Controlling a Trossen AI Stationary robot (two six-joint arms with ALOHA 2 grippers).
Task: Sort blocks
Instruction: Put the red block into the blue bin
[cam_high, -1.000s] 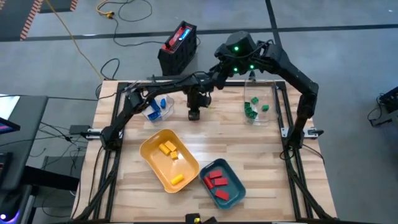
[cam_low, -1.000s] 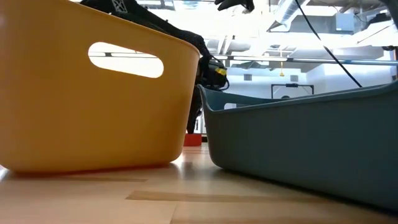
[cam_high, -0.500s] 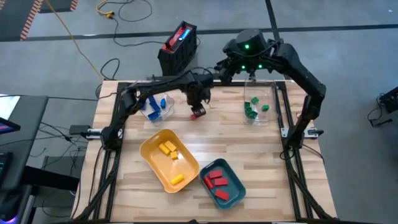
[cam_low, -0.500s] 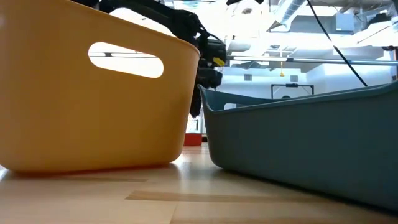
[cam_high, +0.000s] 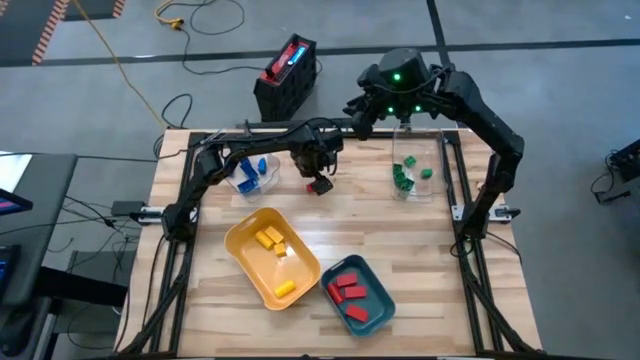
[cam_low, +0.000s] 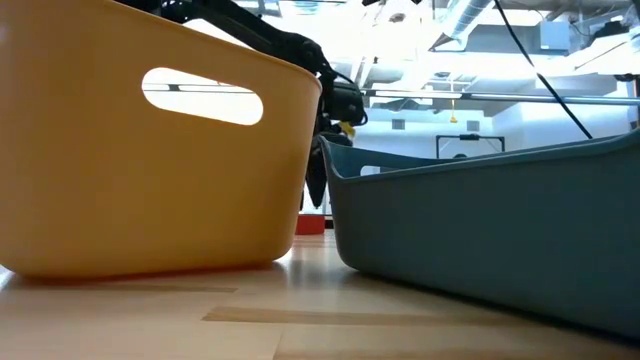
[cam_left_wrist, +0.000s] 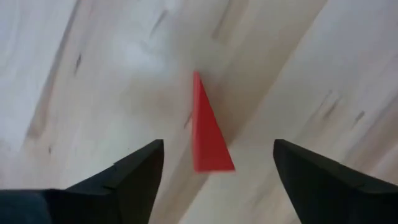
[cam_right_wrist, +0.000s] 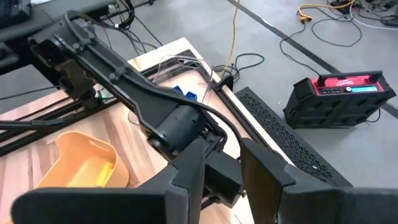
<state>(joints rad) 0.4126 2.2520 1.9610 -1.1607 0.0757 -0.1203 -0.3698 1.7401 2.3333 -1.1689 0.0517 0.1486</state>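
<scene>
My left gripper (cam_high: 318, 180) hovers over the table's far middle, open. A small red block (cam_left_wrist: 208, 134) shows in the gap between its fingers and touches neither; the same red block (cam_high: 322, 186) shows at its tips from above. It rests on the wood. My right gripper (cam_right_wrist: 221, 180) is raised at the far edge (cam_high: 357, 108), its fingers a narrow gap apart with nothing between them. Blue blocks (cam_high: 258, 168) and green blocks (cam_high: 405, 172) lie in clear containers, yellow blocks (cam_high: 270, 238) in the yellow tray and red blocks (cam_high: 347, 287) in the teal tray.
The yellow tray (cam_high: 245, 262) and the teal tray (cam_high: 375, 305) stand at the near middle and fill the low view as the yellow tray (cam_low: 150, 190) and the teal tray (cam_low: 480, 230). Bare wood lies between the trays and the far containers. A black and red device (cam_high: 287, 72) sits on the floor beyond the table.
My left gripper has shifted slightly toward the table's right edge and turned at the wrist. The red block, hidden under it a second ago, now shows at its tips. My right arm has swung a little toward the right edge.
</scene>
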